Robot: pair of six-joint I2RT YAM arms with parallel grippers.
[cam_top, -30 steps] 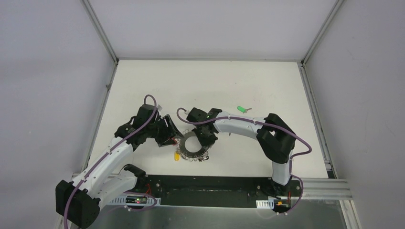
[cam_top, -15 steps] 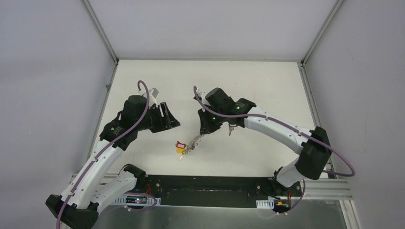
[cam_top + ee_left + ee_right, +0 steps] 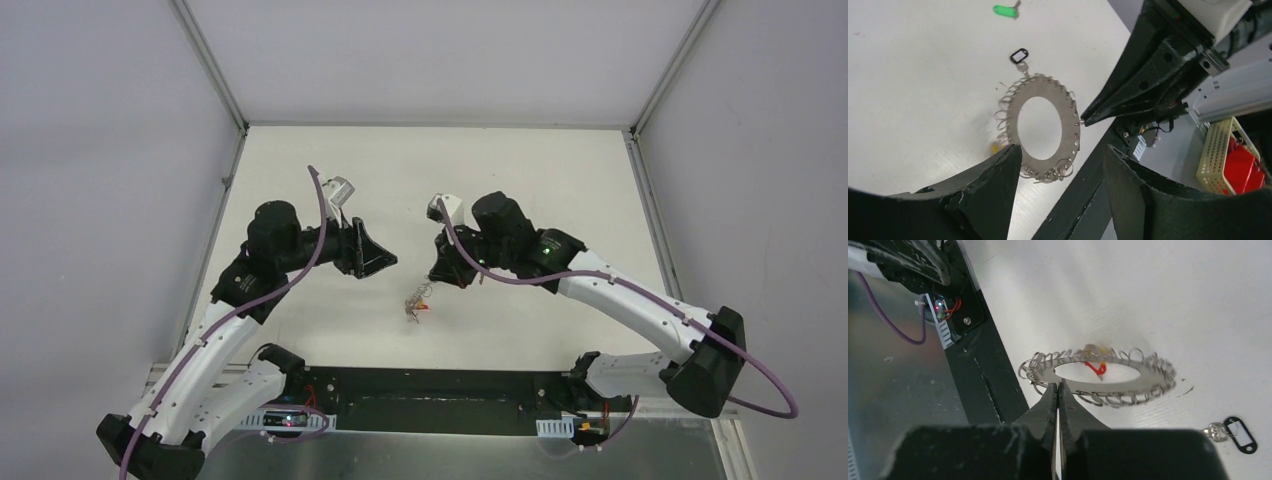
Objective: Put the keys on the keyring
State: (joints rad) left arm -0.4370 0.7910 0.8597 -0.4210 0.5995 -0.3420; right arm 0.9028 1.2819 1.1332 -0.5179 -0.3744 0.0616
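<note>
From the top, our right tool point(image 3: 436, 280) is pressed together on the rim of the ring point(image 3: 414, 300), which hangs edge-on at its 7 o'clock; the left tool point(image 3: 388, 258) stands spread, empty. Left wrist: black key point(image 3: 1019, 55) and green key point(image 3: 1005, 10) lie loose on the counter point(image 3: 923, 75) at the ring's 12 o'clock. Right wrist: only a red and a yellow tag point(image 3: 1096, 368) show at the ring — we judge both keys are left to thread.

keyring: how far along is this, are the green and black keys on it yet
Done: the right gripper grips the keyring by its rim, lifted. In hand: the ring with the red and yellow keys on it; the left gripper is open and empty. Left: the green key and black key lie loose on the table, neither on a loop.
</note>
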